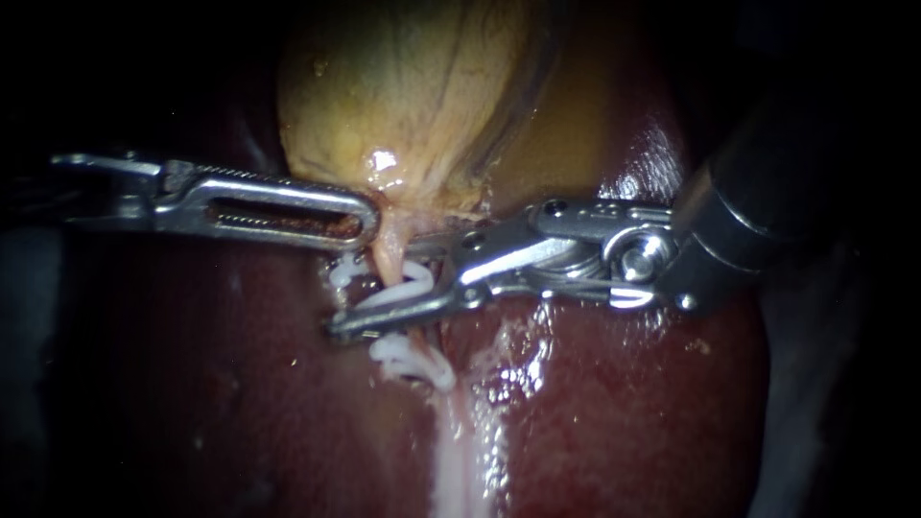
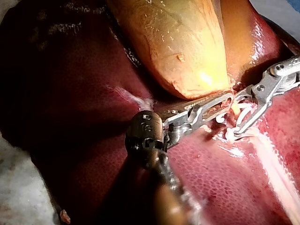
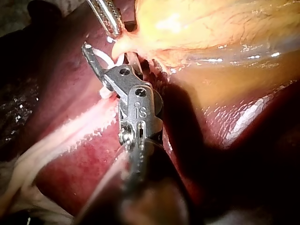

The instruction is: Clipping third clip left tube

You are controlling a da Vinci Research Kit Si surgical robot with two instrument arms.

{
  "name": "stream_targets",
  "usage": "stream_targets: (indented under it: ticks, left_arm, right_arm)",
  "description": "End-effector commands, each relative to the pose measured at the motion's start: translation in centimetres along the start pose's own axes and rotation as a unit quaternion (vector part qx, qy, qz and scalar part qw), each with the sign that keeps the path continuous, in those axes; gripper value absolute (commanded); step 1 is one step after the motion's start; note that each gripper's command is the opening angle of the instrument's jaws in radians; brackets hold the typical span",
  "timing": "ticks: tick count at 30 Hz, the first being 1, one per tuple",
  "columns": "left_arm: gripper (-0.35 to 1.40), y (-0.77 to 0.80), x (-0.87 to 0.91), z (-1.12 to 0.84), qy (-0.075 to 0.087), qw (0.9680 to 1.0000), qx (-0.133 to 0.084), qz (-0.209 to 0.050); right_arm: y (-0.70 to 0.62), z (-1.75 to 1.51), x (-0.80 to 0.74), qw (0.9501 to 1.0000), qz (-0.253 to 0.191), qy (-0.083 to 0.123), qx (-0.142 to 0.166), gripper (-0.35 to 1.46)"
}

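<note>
White plastic shows between the jaws of my right instrument [image 1: 379, 288]: a clip [image 1: 408, 285], carried spread wide, with both jaws bearing on it from either side. The jaws straddle the tube [image 1: 389, 251] that runs down from the narrow end of the gallbladder [image 1: 413, 86] over the liver [image 1: 624, 384]. Only this one tube shows plainly, so I cannot say whether it is the cystic duct or the cystic artery. Further down the same tube sit other white clips [image 1: 414, 363], pinched flat.

My left instrument [image 1: 365, 223] has its windowed jaws lying close together on the gallbladder's narrow end, just above the tube. They seem to pinch it, which would hold the tube taut.

I judge the step to be placement: the clip is around the tube but not yet squeezed. The next move calls for the clip's far tip to reach past the tube, lying square across it and apart from the other clips. Then comes a full, steady close while the left instrument holds firm.
</note>
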Motion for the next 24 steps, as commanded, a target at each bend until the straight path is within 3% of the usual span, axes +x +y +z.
stream_targets:
  ticks: [1,9,24]
  left_arm:
    - [-0.35,0.00,0.00,0.00,0.000,1.0000,0.000,0.000]
    - [-0.35,0.00,0.00,0.00,0.000,1.0000,0.000,0.000]
    - [-0.35,0.00,0.00,0.00,0.000,1.0000,0.000,0.000]
  right_arm:
    - [-0.01,0.00,-0.02,1.0000,0.002,-0.001,0.000,0.38]
    - [-0.02,-0.02,-0.03,1.0000,0.007,-0.003,0.005,0.24]
    - [0.00,-0.04,-0.05,0.9999,0.009,-0.003,0.006,-0.24]
